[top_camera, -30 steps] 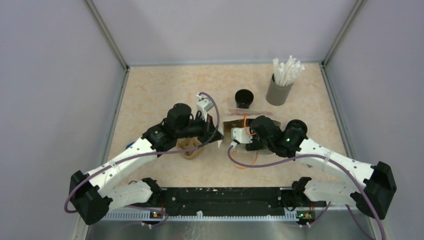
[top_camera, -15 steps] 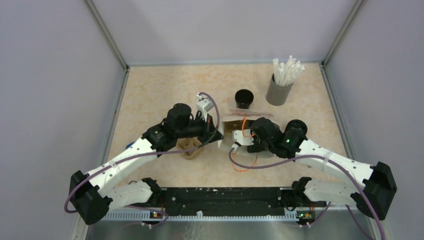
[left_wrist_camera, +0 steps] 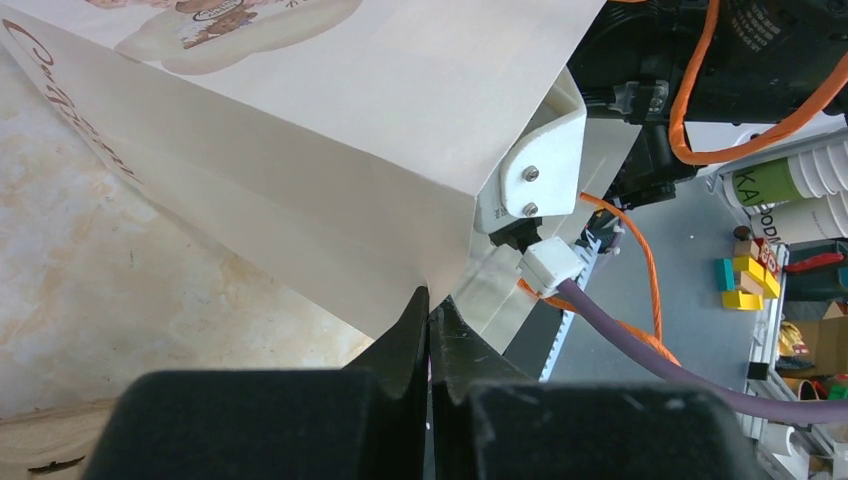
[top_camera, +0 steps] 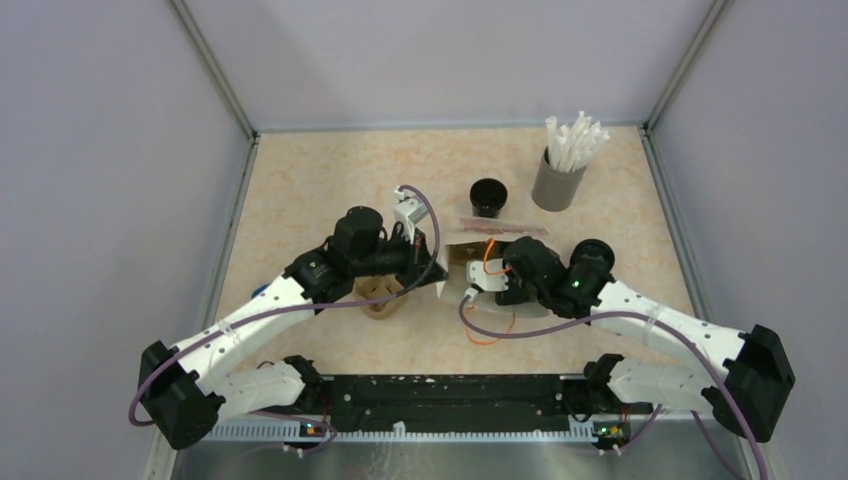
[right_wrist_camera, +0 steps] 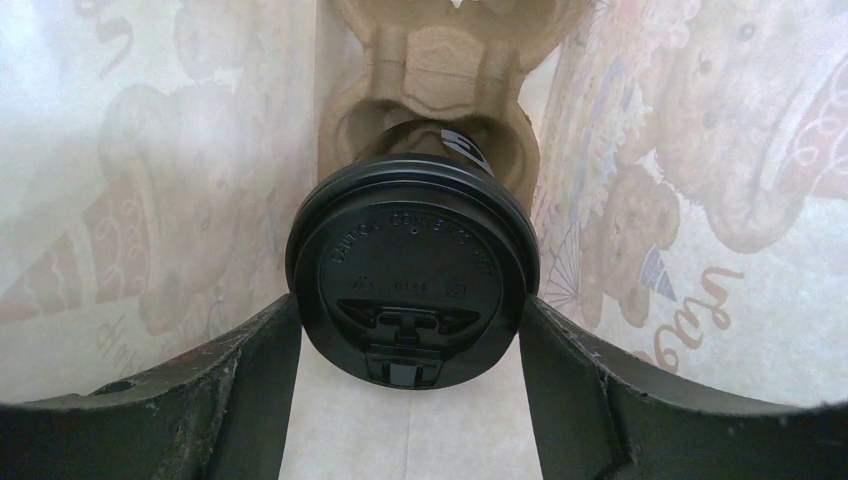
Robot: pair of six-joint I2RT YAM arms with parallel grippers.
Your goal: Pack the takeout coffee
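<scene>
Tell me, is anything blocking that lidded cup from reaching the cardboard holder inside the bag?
Nothing visible does. The right gripper holds the lidded cup between the paper bag's walls, and its base seems to sit in the cardboard holder.

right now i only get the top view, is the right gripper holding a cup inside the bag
observer: yes, the right gripper has its fingers against both sides of the cup, at its black lid.
operator: anything past the cup in there
observer: a cardboard carrier lies in the bag, and the cup's far end looks set in one of its wells.
operator: and the left gripper
observer: the left gripper is shut, pinching the bag's edge.
</scene>
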